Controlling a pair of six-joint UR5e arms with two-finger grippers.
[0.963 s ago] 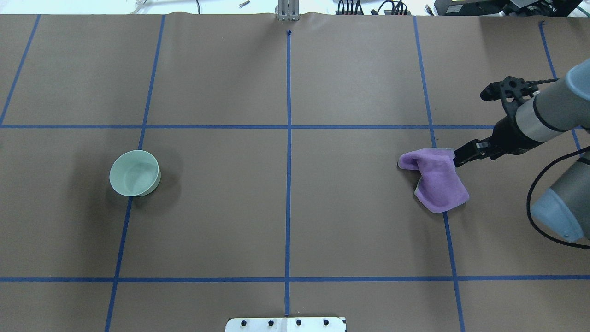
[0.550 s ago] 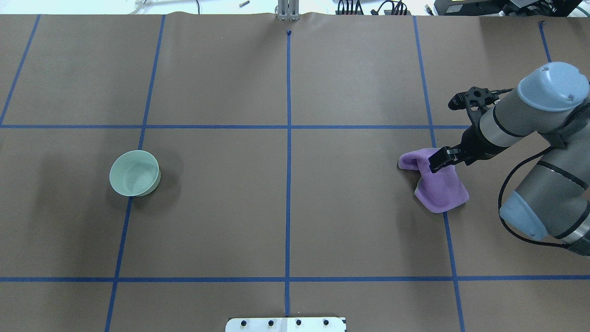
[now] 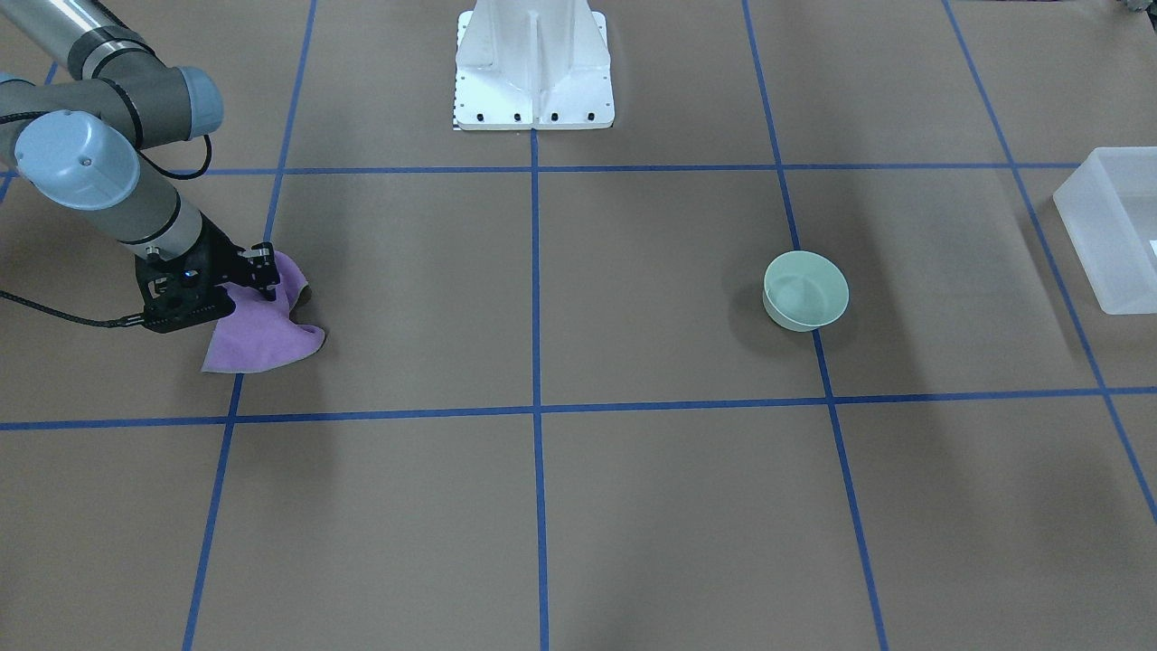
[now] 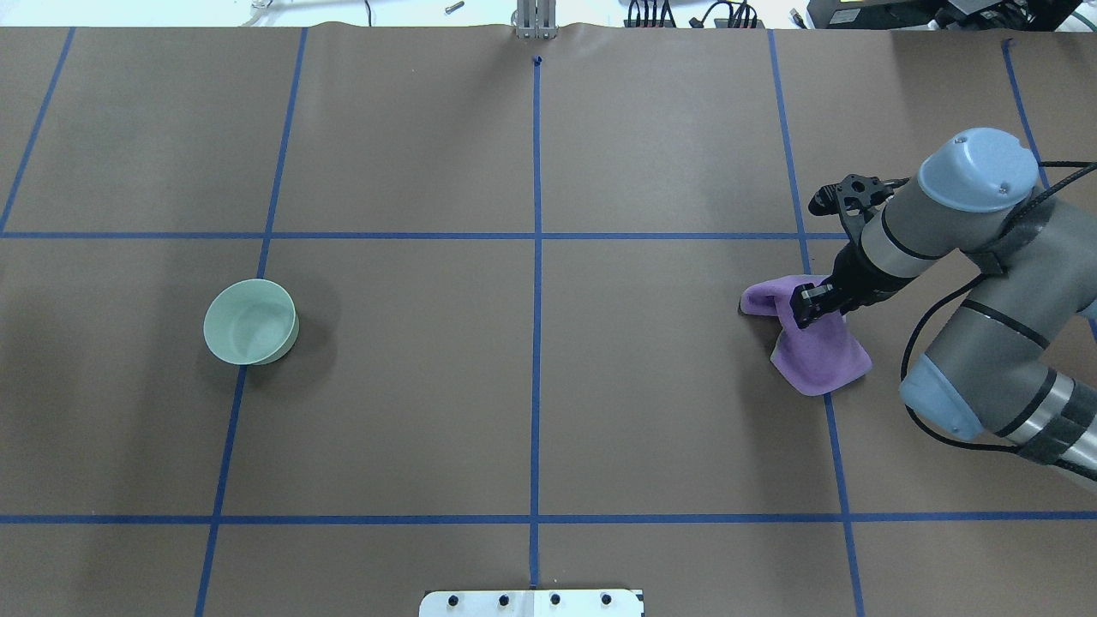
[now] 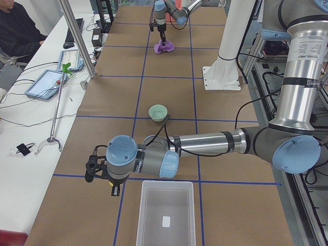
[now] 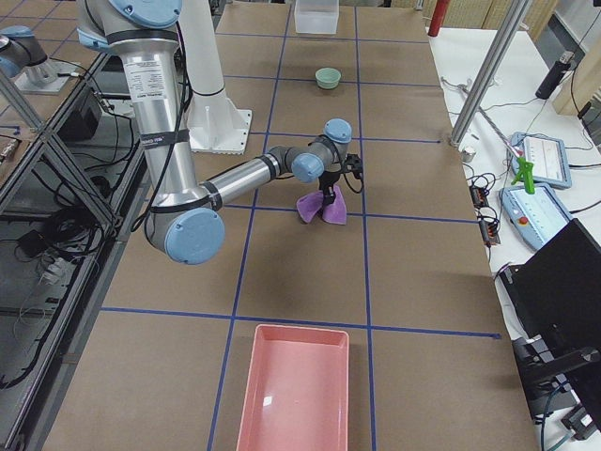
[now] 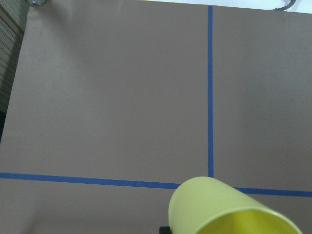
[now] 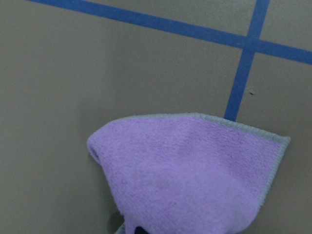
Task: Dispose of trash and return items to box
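Brown table (image 4: 386,386) — one bowl (image 4: 250,321), one cup (image 7: 229,207)

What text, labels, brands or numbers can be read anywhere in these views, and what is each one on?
No text can be read in any view.
White label inside the box: too small to read.
Tablet screen on the side bench: blurred, unreadable.

Crumpled purple microfibre cloth (image 4: 821,353) is lying across a blue tape gridline (image 4: 536,360) on the brown paper-covered table (image 4: 668,411). Pink rectangular plastic tray (image 6: 293,390) sits well apart from it.
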